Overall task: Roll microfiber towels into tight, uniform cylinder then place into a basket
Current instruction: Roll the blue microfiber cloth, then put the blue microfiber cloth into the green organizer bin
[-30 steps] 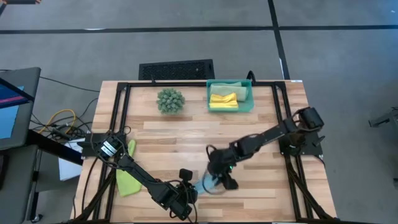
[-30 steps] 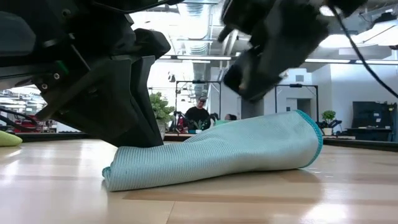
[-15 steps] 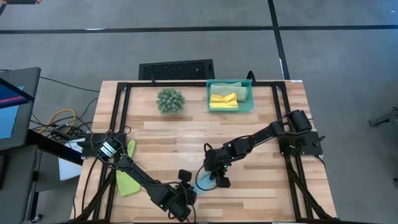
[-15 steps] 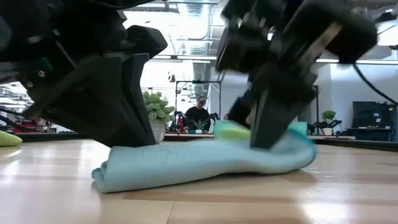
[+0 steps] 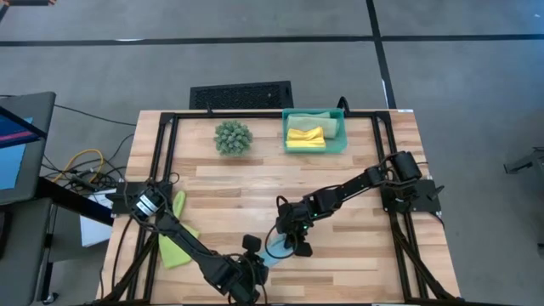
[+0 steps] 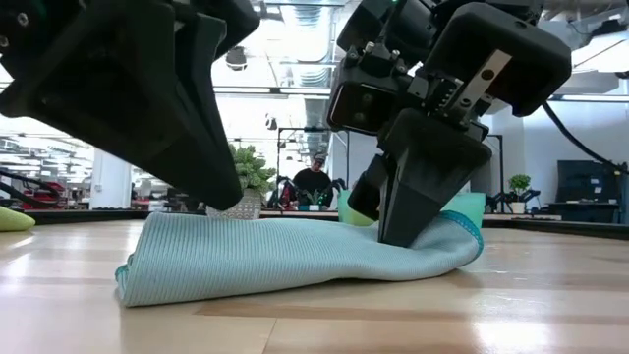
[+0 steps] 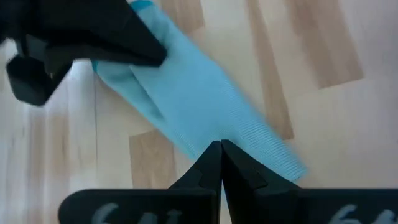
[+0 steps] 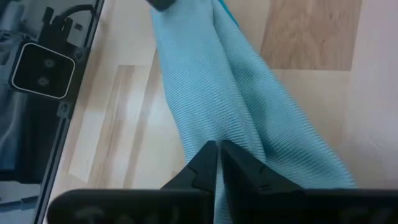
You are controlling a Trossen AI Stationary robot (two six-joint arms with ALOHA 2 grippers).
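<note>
Wooden planks of the table [image 5: 255, 183] carry everything, with the teal basket [image 5: 340, 140] at the far edge as the landmark. Nearest the front edge, well apart from the basket, lies the light blue towel [image 6: 285, 258], loosely folded and not yet a cylinder. The left gripper [image 7: 221, 152] has its fingers pressed together, tips just above one end of that cloth. The right gripper [image 8: 217, 152] pinches the other end, jaws nearly touching with a fold of fabric between them. To roll well, I judge the two ends should turn together with even tension, so the tube stays tight and one width throughout. Off to the left side, also well short of the basket, rests a lime green towel [image 5: 174, 246]. Inside the basket sits a yellow towel [image 5: 305, 136].
</note>
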